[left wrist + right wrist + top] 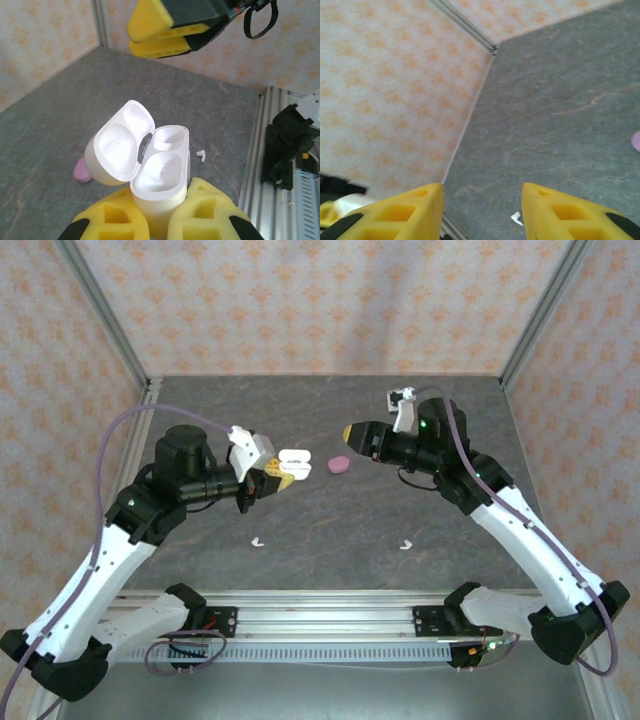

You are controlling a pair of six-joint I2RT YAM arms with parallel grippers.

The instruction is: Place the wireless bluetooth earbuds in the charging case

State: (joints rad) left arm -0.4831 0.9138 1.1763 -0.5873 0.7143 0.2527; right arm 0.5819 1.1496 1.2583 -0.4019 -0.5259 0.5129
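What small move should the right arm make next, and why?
Probably lower the right fingers toward the white earbud nearest them on the table: they are open and empty, while the left fingers hold the open white case, its sockets empty.

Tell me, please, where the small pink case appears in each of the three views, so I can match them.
Top external: the pink case lies mid-table, just right of the open white case.
Left wrist: the pink case is at lower left, partly hidden behind the white case's lid.
Right wrist: the pink case is a sliver at the right edge.
Shared landmark: the gray table beneath it.
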